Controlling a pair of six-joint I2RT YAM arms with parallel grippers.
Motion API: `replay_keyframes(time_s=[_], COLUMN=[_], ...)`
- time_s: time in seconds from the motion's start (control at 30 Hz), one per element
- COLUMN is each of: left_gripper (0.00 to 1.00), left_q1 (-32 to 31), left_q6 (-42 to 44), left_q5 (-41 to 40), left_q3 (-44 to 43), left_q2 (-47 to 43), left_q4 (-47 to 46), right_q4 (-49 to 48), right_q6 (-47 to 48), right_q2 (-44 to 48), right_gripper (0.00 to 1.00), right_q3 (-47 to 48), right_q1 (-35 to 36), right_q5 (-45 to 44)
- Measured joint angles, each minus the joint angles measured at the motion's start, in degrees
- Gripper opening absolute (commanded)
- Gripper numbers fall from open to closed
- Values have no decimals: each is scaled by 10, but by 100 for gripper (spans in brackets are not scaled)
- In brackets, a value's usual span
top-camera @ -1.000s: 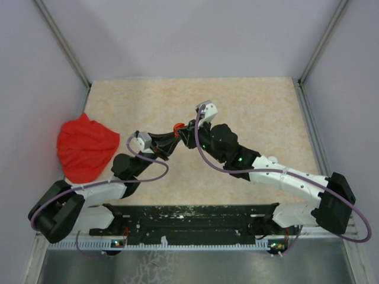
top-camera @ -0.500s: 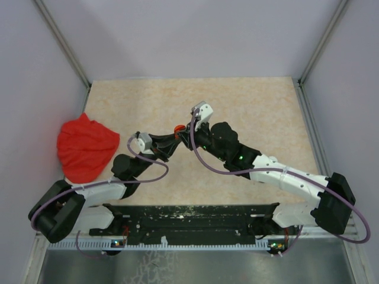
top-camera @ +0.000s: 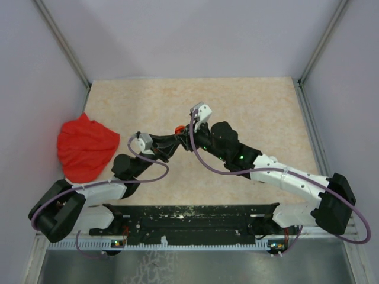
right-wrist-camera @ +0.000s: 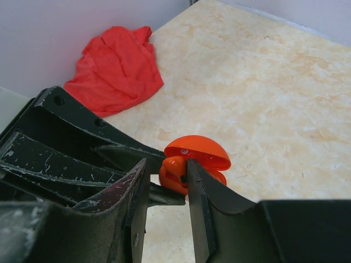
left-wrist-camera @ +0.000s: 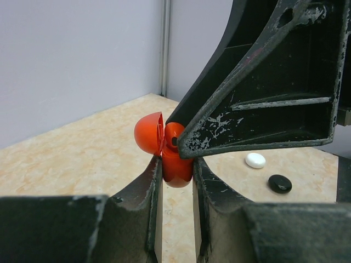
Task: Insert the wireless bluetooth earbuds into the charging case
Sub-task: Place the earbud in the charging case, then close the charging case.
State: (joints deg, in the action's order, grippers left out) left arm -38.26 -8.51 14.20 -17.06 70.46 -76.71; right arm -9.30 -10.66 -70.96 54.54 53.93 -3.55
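The orange charging case (top-camera: 178, 128) is held off the table with its lid (left-wrist-camera: 149, 133) open. My left gripper (top-camera: 174, 136) is shut on the case body (left-wrist-camera: 176, 170). My right gripper (top-camera: 187, 126) meets it from the right. In the right wrist view its jaws (right-wrist-camera: 167, 164) stand apart. An orange earbud (right-wrist-camera: 175, 167) sits in the case mouth under the lid (right-wrist-camera: 197, 149) and touches the right finger only. A right finger (left-wrist-camera: 247, 120) covers the top of the case in the left wrist view.
A crumpled red cloth (top-camera: 86, 148) lies at the table's left edge and also shows in the right wrist view (right-wrist-camera: 118, 71). A small white oval piece (left-wrist-camera: 255, 160) and a small black one (left-wrist-camera: 279, 183) lie on the table beyond the case. Walls stand on three sides.
My right gripper has barely moved and is opening at the orange case. The left gripper has stayed still with the case.
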Motion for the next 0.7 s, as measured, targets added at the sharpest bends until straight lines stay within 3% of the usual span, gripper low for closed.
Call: replay_keyframes(time_s=[0.7], left_gripper=[1], left_q1=[1], left_q6=[-29], left_q5=[7], left_q3=[0], left_q2=[11], left_q4=[-14], right_q4=[36], right_q6=[0], right_q2=[16], right_gripper=[34], right_q3=[8], right_q1=[-10], right_q5=[15])
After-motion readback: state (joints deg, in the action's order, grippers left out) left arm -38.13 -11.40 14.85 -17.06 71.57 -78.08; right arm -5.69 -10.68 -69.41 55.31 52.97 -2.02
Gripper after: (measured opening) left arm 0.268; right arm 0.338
